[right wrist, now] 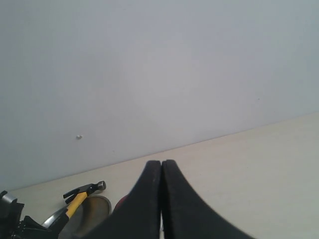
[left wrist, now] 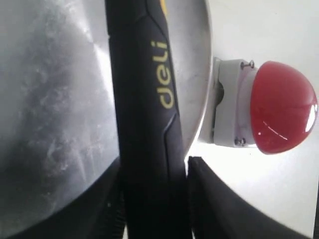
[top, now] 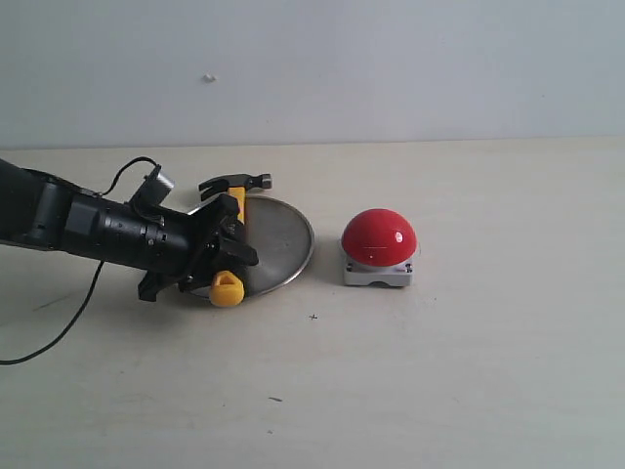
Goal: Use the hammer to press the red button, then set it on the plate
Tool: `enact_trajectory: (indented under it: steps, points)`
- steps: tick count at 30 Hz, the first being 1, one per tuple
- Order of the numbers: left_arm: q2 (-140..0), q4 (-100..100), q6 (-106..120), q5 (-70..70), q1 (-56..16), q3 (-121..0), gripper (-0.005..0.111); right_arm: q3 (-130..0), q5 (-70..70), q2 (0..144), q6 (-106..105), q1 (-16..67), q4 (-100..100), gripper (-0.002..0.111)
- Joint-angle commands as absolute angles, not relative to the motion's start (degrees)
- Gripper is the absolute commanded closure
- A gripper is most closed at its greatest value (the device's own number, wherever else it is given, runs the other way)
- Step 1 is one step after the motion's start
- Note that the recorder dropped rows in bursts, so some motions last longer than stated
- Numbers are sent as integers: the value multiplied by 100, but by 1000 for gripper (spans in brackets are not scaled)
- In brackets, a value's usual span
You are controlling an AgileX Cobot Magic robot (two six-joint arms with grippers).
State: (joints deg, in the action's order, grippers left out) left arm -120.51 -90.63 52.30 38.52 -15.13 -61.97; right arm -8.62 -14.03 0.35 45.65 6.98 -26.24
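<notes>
A: Two grippers to account for. Where do they stand?

B: From the left side the left gripper [top: 234, 233] reaches in, a finger on either side of the black handle of the hammer [top: 235, 184]. In the left wrist view the fingers sit tight beside the grip, with only a thin bright sliver next to one of them. I cannot tell whether they clamp it or stand loose around it.

A: And the other one?

B: Seen from its own wrist camera, the right gripper [right wrist: 161, 162] is closed on nothing, its two dark fingers pressed flat together. It is outside the exterior view altogether.

A: Where does the hammer lie?

B: Across the left part of the plate [top: 285, 244], with the dark claw head at the far rim and the yellow loop poking past the near rim. The exterior view hides the middle of the handle behind the gripper, and the left wrist view cuts off both head and loop. Whether it rests on the metal or hangs just above it, I cannot make out.

A: How much of the plate shows?

B: Only its right part. The arm [top: 98, 227] and gripper cover the rest.

A: And the red button [top: 379, 236]?

B: It sits on the table [top: 459, 371] just right of the plate, not touching it. In the right wrist view only a red sliver of it shows beside the closed fingers.
</notes>
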Motion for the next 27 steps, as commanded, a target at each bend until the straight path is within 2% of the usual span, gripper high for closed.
enact_trajectory:
  steps: [1,5,7,10,11,18,27]
  points:
    - [-11998,-8763,5015,4153,-1373,-6219,69,-831,-1352,0,4547,664,-2603,108]
    - [-11998,-8712,5029,4214,-1361,-6219,68,-831,-1352,0,4547,664,-2603,108]
    - [-11998,-8712,5042,4262,-1361,-6219,61,-831,-1352,0,4547,664,-2603,108]
    - [-11998,-8712,5042,4264,-1361,-6219,45,-831,-1352,0,4547,664,-2603,108]
    - [-11998,-8712,5042,4275,-1361,-6219,43,-831,-1352,0,4547,664,-2603,108]
    - [-11986,-8606,5027,4608,-1171,-6219,54,-831,-1352,0,4547,664,-2603,108]
    - [-11937,-8359,4899,5977,-556,-6219,54,-831,-1352,0,4547,664,-2603,108]
